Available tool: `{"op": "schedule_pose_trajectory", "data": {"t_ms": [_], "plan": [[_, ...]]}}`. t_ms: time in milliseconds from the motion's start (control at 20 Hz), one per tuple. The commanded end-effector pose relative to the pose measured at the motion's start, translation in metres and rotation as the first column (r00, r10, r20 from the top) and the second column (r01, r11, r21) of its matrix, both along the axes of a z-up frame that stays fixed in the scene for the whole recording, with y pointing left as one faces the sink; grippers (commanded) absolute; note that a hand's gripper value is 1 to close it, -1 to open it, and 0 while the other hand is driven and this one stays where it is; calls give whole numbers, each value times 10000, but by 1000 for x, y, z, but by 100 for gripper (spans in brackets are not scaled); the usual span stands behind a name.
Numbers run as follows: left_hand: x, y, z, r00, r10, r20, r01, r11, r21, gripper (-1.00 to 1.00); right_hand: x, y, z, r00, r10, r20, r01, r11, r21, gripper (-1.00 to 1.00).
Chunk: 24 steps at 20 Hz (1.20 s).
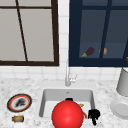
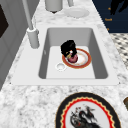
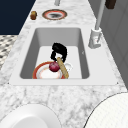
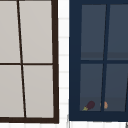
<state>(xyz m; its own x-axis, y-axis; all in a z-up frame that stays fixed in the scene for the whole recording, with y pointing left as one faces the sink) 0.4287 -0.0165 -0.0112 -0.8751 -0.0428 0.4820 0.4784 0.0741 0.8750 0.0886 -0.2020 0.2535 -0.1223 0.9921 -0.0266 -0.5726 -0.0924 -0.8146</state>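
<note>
Hovering low inside the white rectangular sink basin [image 3: 27,55], the left hand [image 3: 59,51] hung over the far edge of a round white plate with an orange rim [image 3: 41,71]. That plate lay flat on the basin floor, toward the sink's right end. A small dark red ball [image 3: 54,66] sat on the plate, just beside the hand. A slim tan wooden stick [image 3: 63,68] lay slanted across the plate's rim, and its far end met the hand. The fingers pointed down at both items, yet I could not tell whether they gripped either one.

From the front, a large glossy red sphere [image 1: 67,115] covered the near middle part of the basin. The right hand [image 1: 94,115] floated just to the right of that sphere, by the sink's near right corner; whether its fingers were open or closed could not be told.

On the speckled marble counter, a black-rimmed decorated plate [image 1: 19,102] lay left of the sink. A plain white dish [image 1: 121,108] and a tall grey pot [image 1: 123,82] stood to the right. Behind the dark blue glass cabinet door, a purple eggplant [image 4: 89,105] rested on the shelf.
</note>
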Motion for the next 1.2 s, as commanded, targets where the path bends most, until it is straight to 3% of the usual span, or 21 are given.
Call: {"op": "schedule_pose_trajectory", "data": {"t_ms": [0,200,250,500,600,650,700,800,1000,1150], "plan": [[-23,-10,0,9996,-3,275,-2,9998,185,100,0,0,0,10000,0,0,0,10000,0,0],[-53,-18,4,9990,14,441,-42,9979,645,100,0,0,0,10000,0,0,0,10000,0,0],[-51,-20,3,9995,23,319,-43,9980,627,100,0,0,0,10000,0,0,0,10000,0,0],[-57,-30,7,9988,40,498,-59,9992,389,100,0,0,0,10000,0,0,0,10000,0,0],[-58,-32,8,9992,46,404,-60,9994,355,100,0,0,0,10000,0,0,0,10000,0,0],[-57,-33,9,9992,48,407,-61,9994,336,-100,0,0,0,10000,0,0,0,10000,0,0],[-56,-35,13,9955,703,633,-700,9975,-77,-100,0,0,0,10000,0,0,0,10000,0,0],[-54,-33,15,9956,612,716,-602,9981,-164,-100,0,0,0,10000,0,0,0,10000,0,0],[-47,-31,16,9981,311,525,-302,9994,-182,-100,0,0,0,10000,0,0,0,10000,0,0],[-50,-32,16,9979,316,574,-306,9994,-170,-100,0,0,0,10000,0,0,0,10000,0,0]]}}
